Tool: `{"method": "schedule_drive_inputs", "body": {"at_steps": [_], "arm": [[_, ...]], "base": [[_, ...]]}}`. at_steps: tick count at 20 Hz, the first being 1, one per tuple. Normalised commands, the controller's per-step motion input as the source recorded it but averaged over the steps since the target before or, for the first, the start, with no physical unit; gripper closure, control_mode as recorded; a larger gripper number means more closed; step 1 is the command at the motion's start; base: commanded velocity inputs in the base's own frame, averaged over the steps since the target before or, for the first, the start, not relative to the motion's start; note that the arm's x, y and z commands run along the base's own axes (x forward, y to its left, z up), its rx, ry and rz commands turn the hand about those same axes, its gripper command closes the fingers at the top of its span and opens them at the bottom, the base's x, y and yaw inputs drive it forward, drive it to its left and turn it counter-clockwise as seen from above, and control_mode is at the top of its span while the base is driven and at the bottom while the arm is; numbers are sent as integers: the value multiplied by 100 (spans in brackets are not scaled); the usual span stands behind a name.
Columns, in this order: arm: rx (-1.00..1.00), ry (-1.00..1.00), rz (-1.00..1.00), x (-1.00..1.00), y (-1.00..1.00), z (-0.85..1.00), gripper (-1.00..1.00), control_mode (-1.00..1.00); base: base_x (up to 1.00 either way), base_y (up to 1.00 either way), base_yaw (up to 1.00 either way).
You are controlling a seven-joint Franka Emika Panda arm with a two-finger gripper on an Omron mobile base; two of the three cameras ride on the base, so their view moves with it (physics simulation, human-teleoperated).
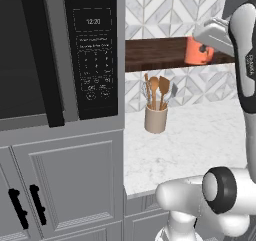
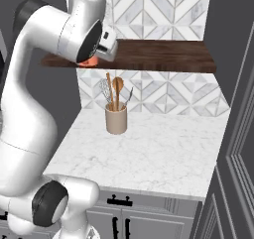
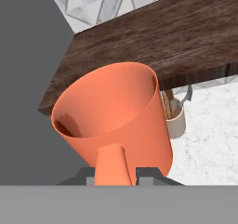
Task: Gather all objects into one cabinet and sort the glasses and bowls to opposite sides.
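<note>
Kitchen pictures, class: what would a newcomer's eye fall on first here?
First, the orange mug, gripped by its handle in the shut claw at the dark wooden shelf. Next, the big white arm rising in front of the marble counter. Then the beige holder of wooden spoons standing on that counter under the shelf.

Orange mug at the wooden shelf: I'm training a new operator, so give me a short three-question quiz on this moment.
1. True or false: the end effector is shut on the handle of the orange mug.
2. What stands on the marble counter? A) a dark bowl B) a beige utensil holder C) a kettle
3. Fill in: the mug is beside the dark brown wooden ____.

Key:
1. True; the fingers sit either side of the handle.
2. B, the utensil holder with wooden spoons.
3. shelf; whether the mug rests on it or is lifted cannot be told.
</note>
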Motion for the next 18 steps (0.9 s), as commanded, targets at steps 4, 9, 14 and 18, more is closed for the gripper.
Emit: {"method": "schedule_drive_inputs", "body": {"at_steps": [4,9,14,18], "arm": [[0,-10,1,-71,23,-48,100,-100],[0,-24,1,-44,8,-33,100,-100],[9,-13,-2,-23,0,0,100,-100],[12,5,0,-26,0,0,100,-100]], "base": [[0,0,0],[0,0,0],[0,0,0],[0,0,0]]}}
